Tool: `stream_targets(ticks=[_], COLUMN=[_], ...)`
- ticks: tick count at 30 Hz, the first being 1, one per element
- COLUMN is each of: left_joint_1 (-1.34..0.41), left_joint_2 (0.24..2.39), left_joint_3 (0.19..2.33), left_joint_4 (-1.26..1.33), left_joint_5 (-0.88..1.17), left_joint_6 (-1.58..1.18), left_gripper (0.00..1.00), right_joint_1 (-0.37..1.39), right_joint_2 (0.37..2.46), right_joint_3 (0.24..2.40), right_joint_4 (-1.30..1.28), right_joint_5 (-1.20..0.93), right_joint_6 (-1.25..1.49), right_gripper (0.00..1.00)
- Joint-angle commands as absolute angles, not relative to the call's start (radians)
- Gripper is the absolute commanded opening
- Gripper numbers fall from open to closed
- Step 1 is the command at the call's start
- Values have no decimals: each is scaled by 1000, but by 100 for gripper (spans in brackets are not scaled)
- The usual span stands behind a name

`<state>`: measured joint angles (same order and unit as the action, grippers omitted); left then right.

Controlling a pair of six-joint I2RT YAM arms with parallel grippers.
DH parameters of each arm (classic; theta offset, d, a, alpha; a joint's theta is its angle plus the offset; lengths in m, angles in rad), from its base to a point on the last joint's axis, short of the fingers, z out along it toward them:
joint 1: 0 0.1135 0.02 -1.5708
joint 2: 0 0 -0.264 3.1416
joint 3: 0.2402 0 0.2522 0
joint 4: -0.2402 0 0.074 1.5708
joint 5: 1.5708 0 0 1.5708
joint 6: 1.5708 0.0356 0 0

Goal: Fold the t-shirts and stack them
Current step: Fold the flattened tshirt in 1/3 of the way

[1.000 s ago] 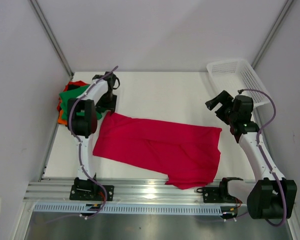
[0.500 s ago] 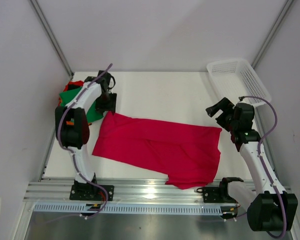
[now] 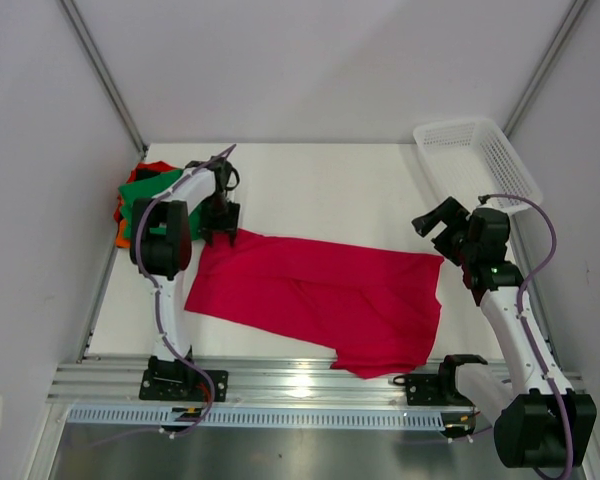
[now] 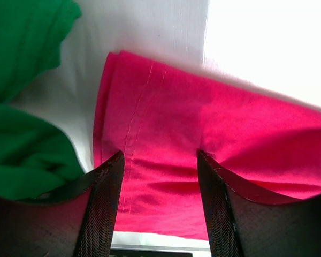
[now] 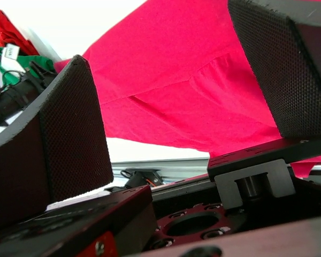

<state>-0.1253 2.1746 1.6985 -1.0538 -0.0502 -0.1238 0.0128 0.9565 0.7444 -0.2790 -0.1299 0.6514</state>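
left gripper (image 3: 223,232) over the far left corner of a crimson shirt (image 3: 320,295) on the table (image 3: 330,180)
the crimson shirt lies spread and rumpled across the middle of the table, its near right end close to the front rail; in the left wrist view the left gripper's fingers (image 4: 104,193) stand apart above a stitched hem, pinching nothing; a green shirt (image 3: 145,193) tops a small pile in the far left corner, just beside that hem, with orange and red edges showing under it; the right gripper (image 3: 435,218) hangs spread wide and empty past the crimson shirt's right edge, near a white basket (image 3: 475,155)
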Motion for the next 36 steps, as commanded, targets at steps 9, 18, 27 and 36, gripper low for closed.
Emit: stream_targets(ticks=[9, 18, 27, 36], left_joint_1=[-130, -126, -115, -110], left_joint_2=[2266, 2299, 2338, 2293], left_joint_3=[1773, 1851, 1946, 1936], left_joint_4=[-1065, -1086, -1075, -1091], left_joint_5=[-60, -106, -135, -150], left_joint_6=[-129, -121, -120, -138], left_gripper=[57, 58, 59, 58], right_joint_1=[9, -17, -18, -18], right_joint_2=[974, 983, 979, 943], right_joint_3=[758, 776, 796, 776], right_joint_4=[-244, -244, -244, -238], right_joint_5=[-133, -123, -118, -146], right_joint_6=[638, 635, 612, 626], right_gripper=[99, 99, 99, 99])
